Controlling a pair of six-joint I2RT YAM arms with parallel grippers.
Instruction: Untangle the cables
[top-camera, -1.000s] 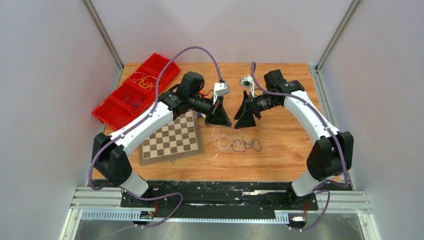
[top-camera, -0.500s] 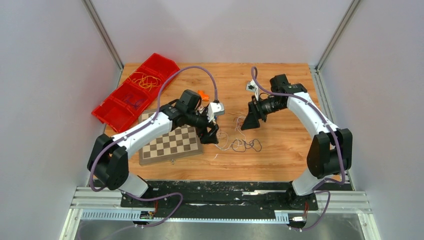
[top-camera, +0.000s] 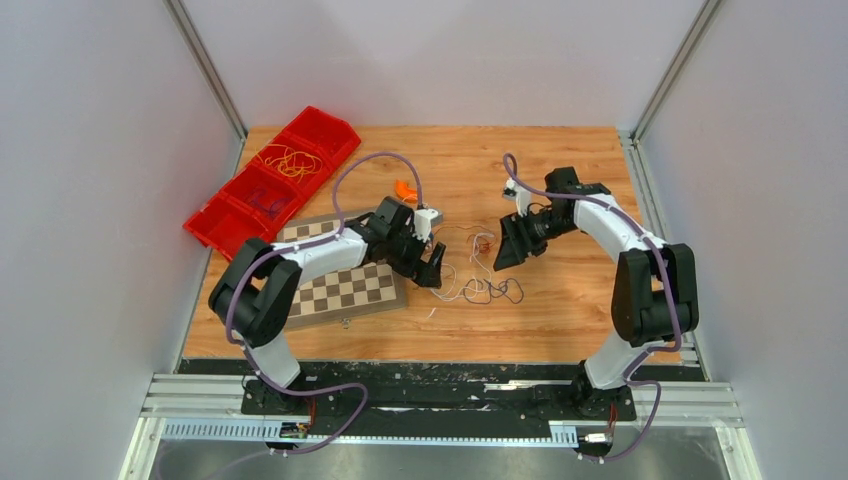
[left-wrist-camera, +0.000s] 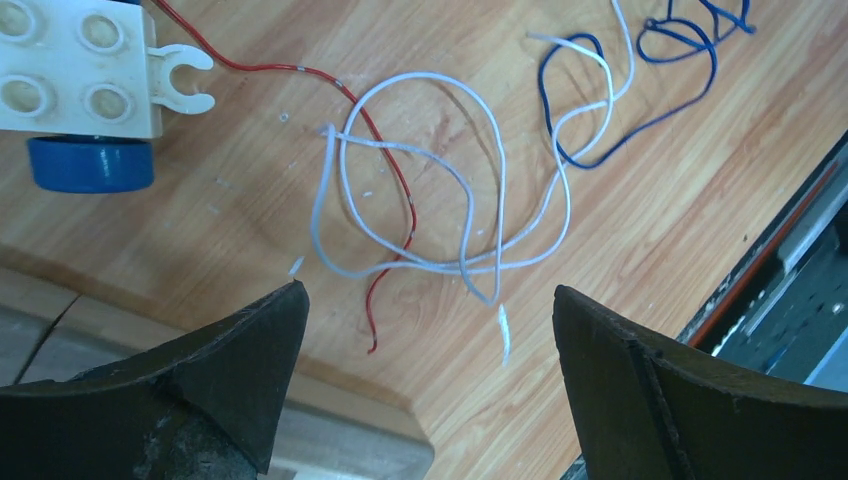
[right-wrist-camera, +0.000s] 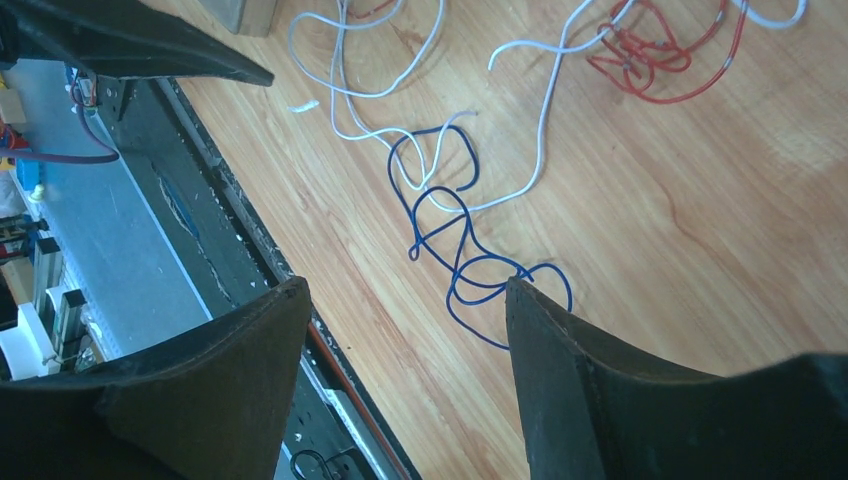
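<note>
My left gripper (left-wrist-camera: 430, 295) has just dropped and sprung wide, empty, over the cables (top-camera: 478, 285), which lie on the table just right of the chessboard (top-camera: 345, 285). My right gripper (right-wrist-camera: 405, 285), also parted and empty, has lowered on their side away from the chessboard. I judge a fresh pick is starting. Under my left I count one red strand (left-wrist-camera: 395, 185), one blue strand (left-wrist-camera: 590, 150) and seemingly two white strands (left-wrist-camera: 480, 130).
</note>
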